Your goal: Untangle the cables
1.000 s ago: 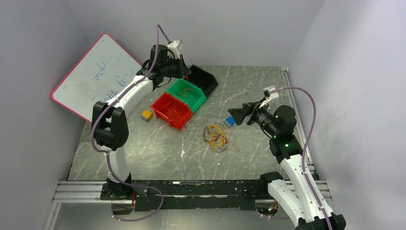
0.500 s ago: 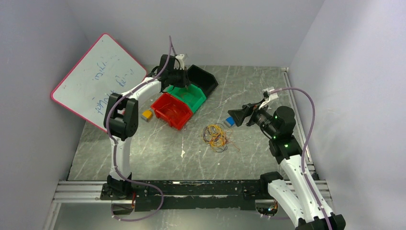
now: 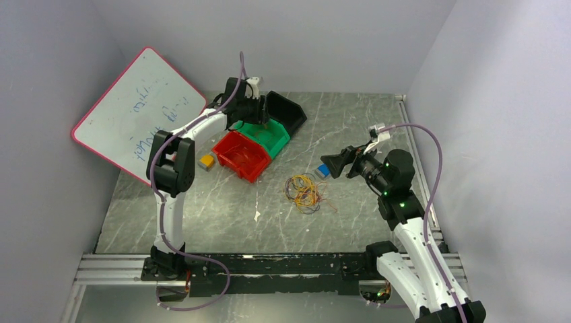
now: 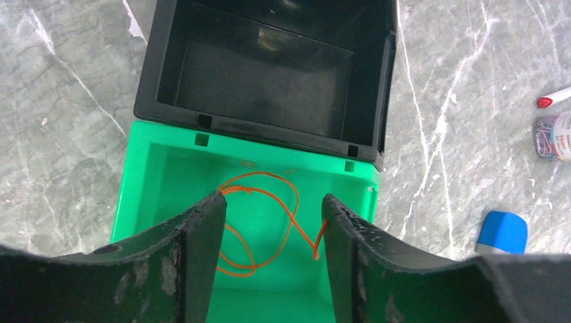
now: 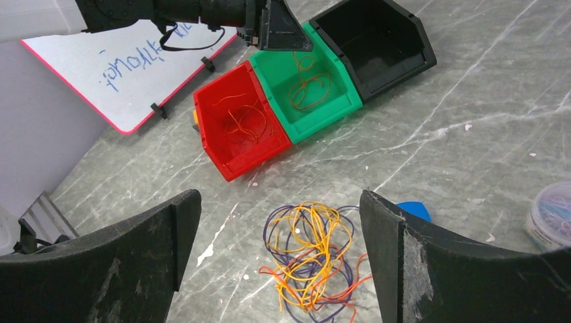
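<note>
The left hand (image 4: pixel 273 202) hangs over the green plastic bin (image 4: pixel 145 182), its two black fingers (image 4: pixel 202 256) parted to a middling gap with a raised bit of thin orange cable between them. Straight below it, on the bin's floor, lies most of that cable (image 5: pixel 310 91) in a loose loop; in the left wrist view it shows in the gap between the fingers, touching the right-hand one. Just beyond the fingertips the empty black plastic bin (image 4: pixel 256 131) butts against the green one. On the opposite side of the green bin from that sits the red plastic bin (image 5: pixel 232 158), which holds another thin cable (image 5: pixel 244 121) (orange or red — I cannot tell which).

The right hand (image 5: pixel 279 198) is raised above the grey marbled desk (image 5: pixel 471 101), well apart from the left one, spread wide and gripping nothing. Below and just ahead of it, framed between its fingers in its own camera, the tangled clump of yellow, orange and dark purple cables (image 5: pixel 313 259) lies on the desk, the loops overlapping and a few orange ends straggling out toward the hand's right. A small blue flat object (image 5: pixel 412 208) rests just beside the clump on that side, and a round clear tub of coloured bits (image 5: pixel 552 215) sits farther right. Beyond the bins a pink-edged whiteboard (image 5: pixel 135 67) leans — blue writing on it.
</note>
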Robot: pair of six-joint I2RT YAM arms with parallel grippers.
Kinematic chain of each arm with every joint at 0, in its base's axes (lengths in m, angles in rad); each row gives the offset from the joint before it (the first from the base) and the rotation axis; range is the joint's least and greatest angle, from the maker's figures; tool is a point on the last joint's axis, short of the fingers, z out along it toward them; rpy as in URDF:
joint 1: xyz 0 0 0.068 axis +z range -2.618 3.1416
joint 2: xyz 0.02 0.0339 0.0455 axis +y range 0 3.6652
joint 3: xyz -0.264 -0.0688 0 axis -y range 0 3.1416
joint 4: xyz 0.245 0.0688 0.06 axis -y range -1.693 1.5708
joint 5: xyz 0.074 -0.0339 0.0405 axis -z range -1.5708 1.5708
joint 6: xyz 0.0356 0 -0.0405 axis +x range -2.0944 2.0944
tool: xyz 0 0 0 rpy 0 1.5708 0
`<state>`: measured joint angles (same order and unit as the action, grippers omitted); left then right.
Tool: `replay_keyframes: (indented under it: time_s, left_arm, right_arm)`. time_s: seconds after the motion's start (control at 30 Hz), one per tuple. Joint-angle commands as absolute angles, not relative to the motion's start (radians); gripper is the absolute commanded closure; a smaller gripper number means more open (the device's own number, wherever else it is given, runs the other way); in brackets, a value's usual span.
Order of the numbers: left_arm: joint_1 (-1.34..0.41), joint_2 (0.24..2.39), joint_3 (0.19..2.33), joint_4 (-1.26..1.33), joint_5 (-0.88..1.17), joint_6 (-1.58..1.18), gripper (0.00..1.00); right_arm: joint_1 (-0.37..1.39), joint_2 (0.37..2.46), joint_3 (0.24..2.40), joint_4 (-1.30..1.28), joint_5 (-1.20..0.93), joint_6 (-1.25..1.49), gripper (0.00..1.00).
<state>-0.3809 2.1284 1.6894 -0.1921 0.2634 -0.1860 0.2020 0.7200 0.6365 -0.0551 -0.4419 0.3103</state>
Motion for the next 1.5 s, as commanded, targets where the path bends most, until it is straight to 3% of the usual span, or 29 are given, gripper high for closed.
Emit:
replay_keyframes:
  time_s: [0.0,0.1,0.23,0.37,0.47,0.73,0.93,1.47]
  left_arm:
    - [-0.374,2.092,1.694,-0.203,0.214,-0.160,0.38]
    - [-0.374,2.081,1.698,-0.208,0.202,-0.152,0.32]
    - [-0.374,2.068,1.694,-0.213,0.220,-0.143,0.16]
    - [-0.375,2.062,1.688,-0.219,0.260,-0.133,0.16]
    - [-0.374,2.069,1.691,-0.236,0.255,-0.122,0.27]
    - [-0.374,2.099,1.706,-0.267,0.257,-0.081,0.60]
    - [-0.376,2.137,1.714,-0.283,0.261,-0.065,0.91]
    - [-0.389,2.223,1.796,-0.299,0.262,-0.051,0.93]
  right_arm:
    - [0.199,0.717,0.638,-0.061,-0.435,0.311,0.09]
    - [0.199,0.726,0.636,-0.055,-0.439,0.314,0.09]
    - [0.199,0.730,0.633,-0.052,-0.443,0.313,0.09]
    - [0.199,0.736,0.637,-0.056,-0.447,0.309,0.09]
    - [0.199,0.740,0.641,-0.058,-0.449,0.305,0.10]
    - [0.199,0.754,0.635,-0.048,-0.471,0.305,0.22]
    - [0.199,0.751,0.626,-0.049,-0.468,0.305,0.26]
    - [0.199,0.743,0.618,-0.060,-0.463,0.301,0.26]
